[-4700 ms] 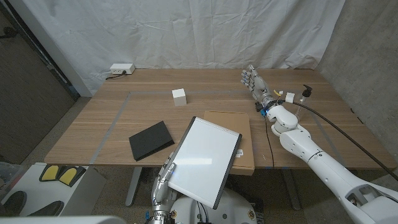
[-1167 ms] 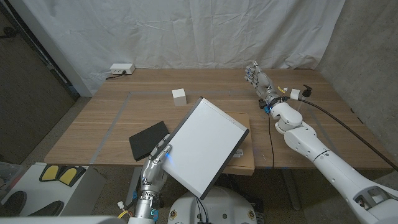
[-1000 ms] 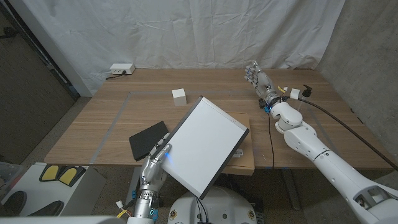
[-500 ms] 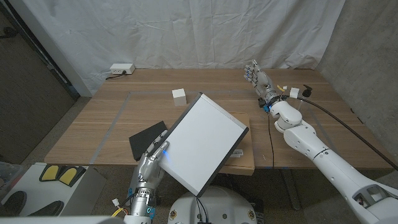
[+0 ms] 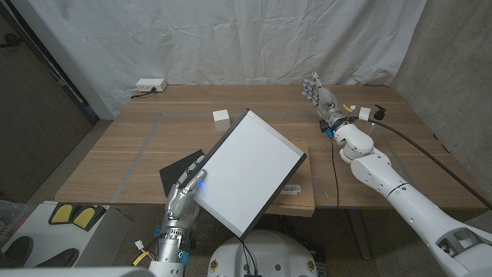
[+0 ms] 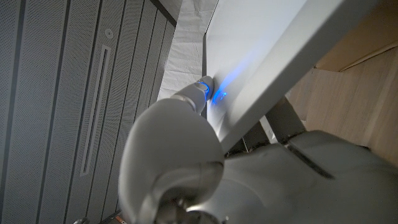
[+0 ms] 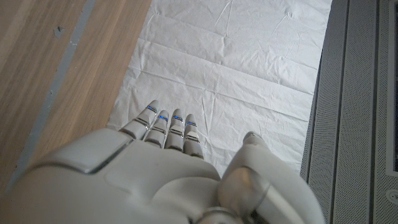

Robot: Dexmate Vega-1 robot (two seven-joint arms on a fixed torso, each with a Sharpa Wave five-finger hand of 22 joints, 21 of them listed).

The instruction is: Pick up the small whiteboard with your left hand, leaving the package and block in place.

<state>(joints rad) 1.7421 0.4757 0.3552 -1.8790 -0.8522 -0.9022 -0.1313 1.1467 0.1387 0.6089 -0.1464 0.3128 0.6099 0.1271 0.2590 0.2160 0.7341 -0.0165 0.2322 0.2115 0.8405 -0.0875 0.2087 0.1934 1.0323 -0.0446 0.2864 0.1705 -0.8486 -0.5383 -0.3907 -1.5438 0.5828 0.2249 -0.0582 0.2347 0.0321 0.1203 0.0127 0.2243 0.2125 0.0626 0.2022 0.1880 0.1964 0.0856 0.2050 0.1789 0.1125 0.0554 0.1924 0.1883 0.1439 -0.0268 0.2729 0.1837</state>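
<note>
Above the table's [image 5: 115, 154] near edge, the left hand [image 5: 184, 192] held the whiteboard [image 5: 246, 173] tilted.
Right hand [image 5: 317, 94] stood spread, holding nothing, at the far side.

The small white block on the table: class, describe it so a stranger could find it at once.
Start at the wooden table and look toward its far side, just beyond the raised whiteboard. There sits the white block, a little cube alone on bare wood, unlike the flat black package nearer the robot.
</note>
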